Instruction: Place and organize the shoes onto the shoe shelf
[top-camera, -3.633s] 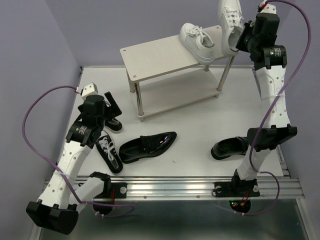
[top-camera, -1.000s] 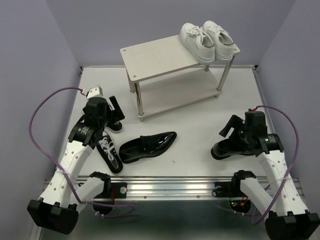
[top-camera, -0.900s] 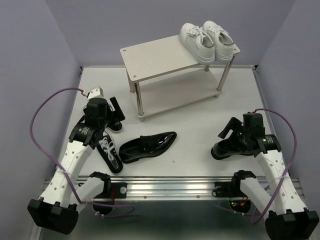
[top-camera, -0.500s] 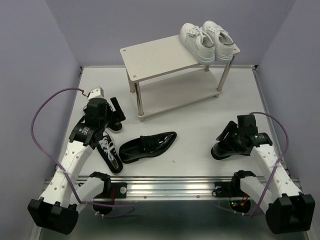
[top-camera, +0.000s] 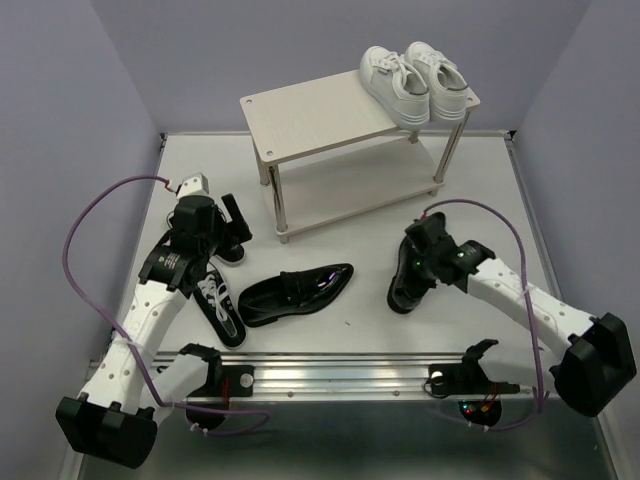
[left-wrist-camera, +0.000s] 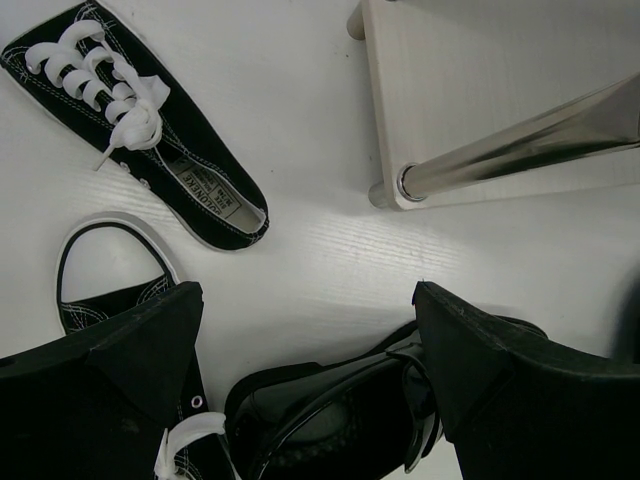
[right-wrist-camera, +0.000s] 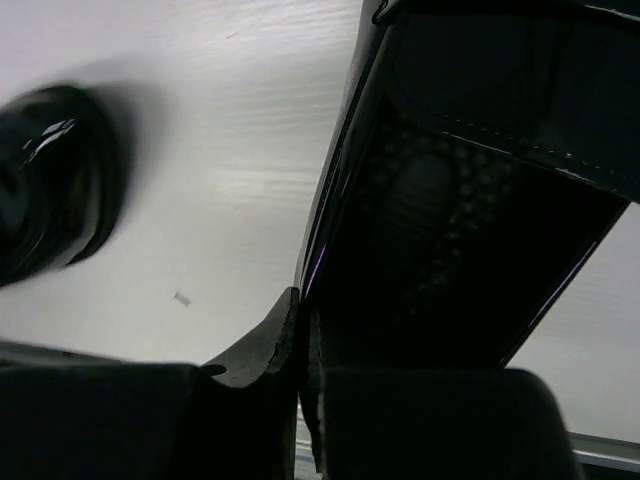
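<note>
With the right fingers (right-wrist-camera: 255, 355) clamped on the collar of the glossy black leather loafer (top-camera: 404, 291), low at the white surface (top-camera: 370, 235) before the pale wooden shoe shelf (top-camera: 320, 115), and the left fingers (left-wrist-camera: 130, 350) splayed idle, lift it level and slowly.

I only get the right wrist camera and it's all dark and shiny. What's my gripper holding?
Observer: The right gripper is shut on the rim of a glossy black loafer.
Operator: Where's the shelf from here?
Observer: The shoe shelf stands behind the loafer, farther from the arms; the white sneakers sit on its top board's right end.
Operator: And the other arm?
Observer: The left gripper is open, over the small black canvas sneakers.
</note>
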